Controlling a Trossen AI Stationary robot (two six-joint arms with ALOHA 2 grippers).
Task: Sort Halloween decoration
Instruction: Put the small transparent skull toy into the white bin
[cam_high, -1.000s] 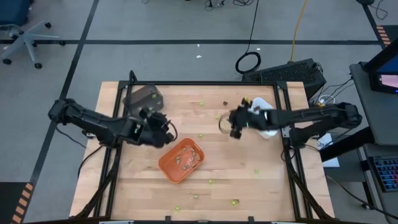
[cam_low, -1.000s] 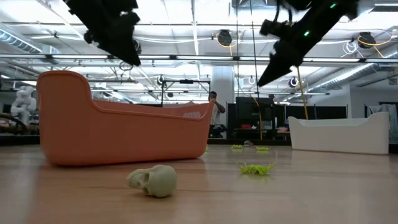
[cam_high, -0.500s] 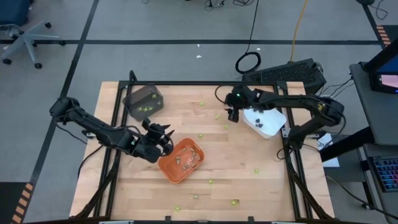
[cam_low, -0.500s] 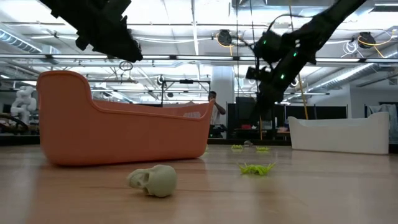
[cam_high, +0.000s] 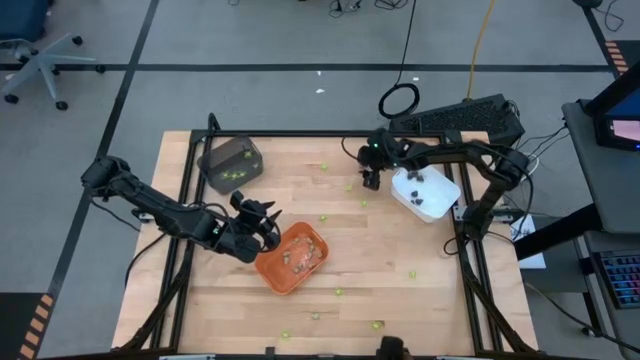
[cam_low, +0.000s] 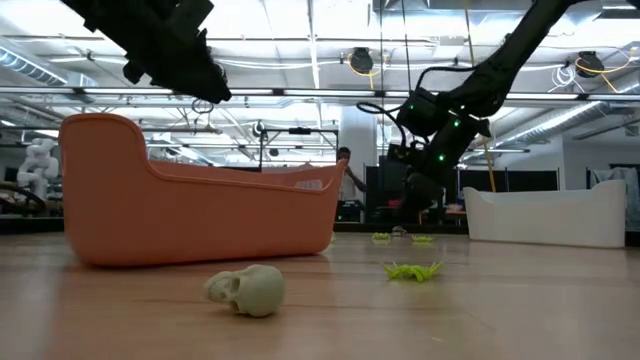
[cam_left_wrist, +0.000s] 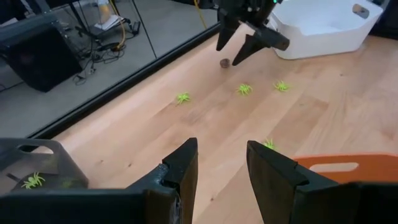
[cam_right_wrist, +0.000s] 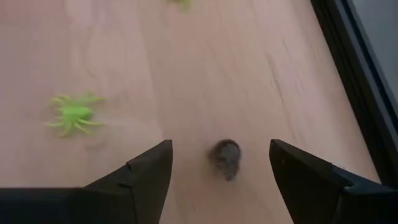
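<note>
Probably a robotics lab: open hall with ceiling strip lights (cam_low: 300, 70), desks, taped floor lines (cam_high: 130, 75).

Skull (cam_right_wrist: 225, 158) between right end effector (cam_right_wrist: 221, 163) fingers

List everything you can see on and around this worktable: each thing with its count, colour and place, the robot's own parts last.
Table: one, light wood, black-framed.
Orange tray: one, table middle, small pieces inside.
White tray: one, right far side, dark pieces inside.
Dark grey tray: one, left far corner, green pieces inside.
Green spiders: many, lime, scattered over the table.
Dark skull: one, brown, on the wood between the right gripper's fingers.
Pale skull: one, tan-grey, near edge.
Left gripper: dark, partly open, beside the orange tray.
Right gripper: dark, open, over the dark skull.
</note>
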